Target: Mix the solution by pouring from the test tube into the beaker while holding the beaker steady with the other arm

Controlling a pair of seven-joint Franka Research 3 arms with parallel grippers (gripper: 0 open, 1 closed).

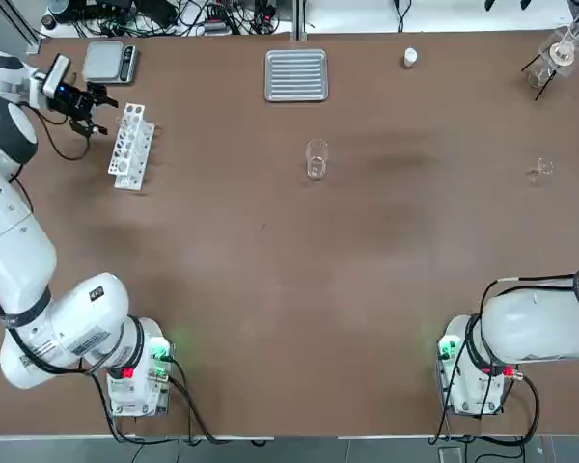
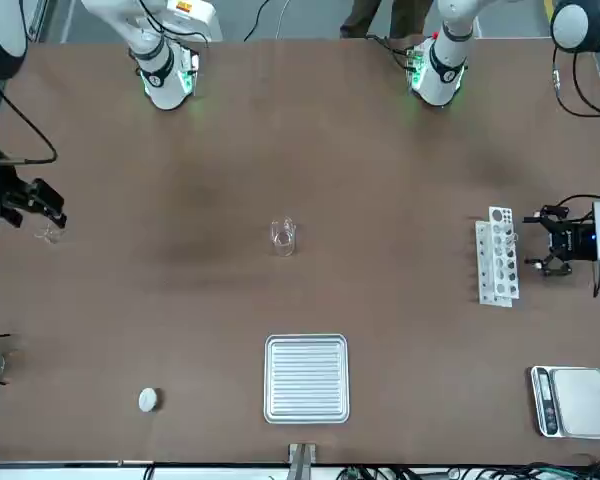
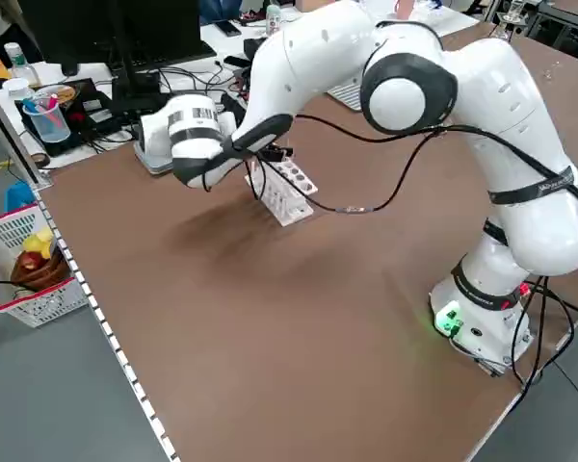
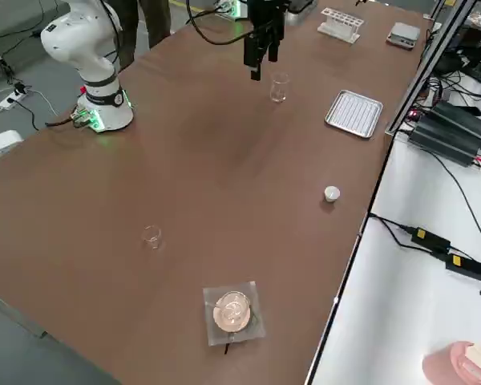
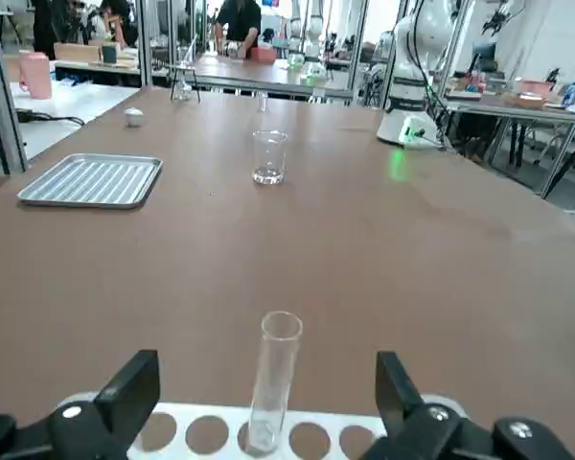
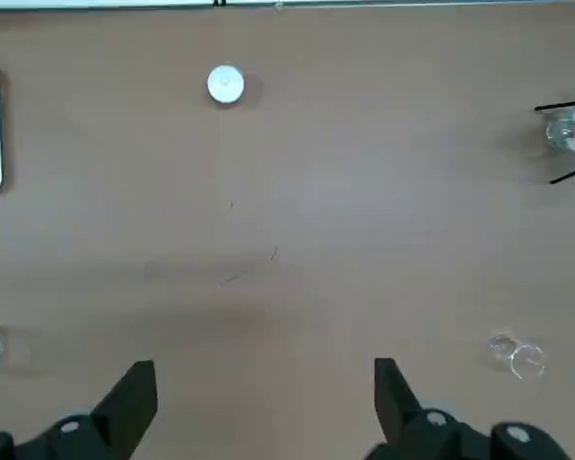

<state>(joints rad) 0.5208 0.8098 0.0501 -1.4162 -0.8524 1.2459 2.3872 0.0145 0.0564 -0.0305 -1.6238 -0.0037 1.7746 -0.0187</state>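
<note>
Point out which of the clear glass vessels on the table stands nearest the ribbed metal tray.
The beaker, upright near the table's middle, just robot-side of the metal tray. The tinier glass piece and the flask on its stand sit far off toward the robot's right edge.

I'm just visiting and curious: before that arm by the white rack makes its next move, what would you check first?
1. Left gripper open: ok.
2. Test tube upright in the rack, lined up between the fingers: ok.
3. Beaker upright at mid-table, nothing beside it: ok.
4. Right gripper open, ready to steady the beaker: ok.
5. Liquid in the tube: cannot tell.
</note>
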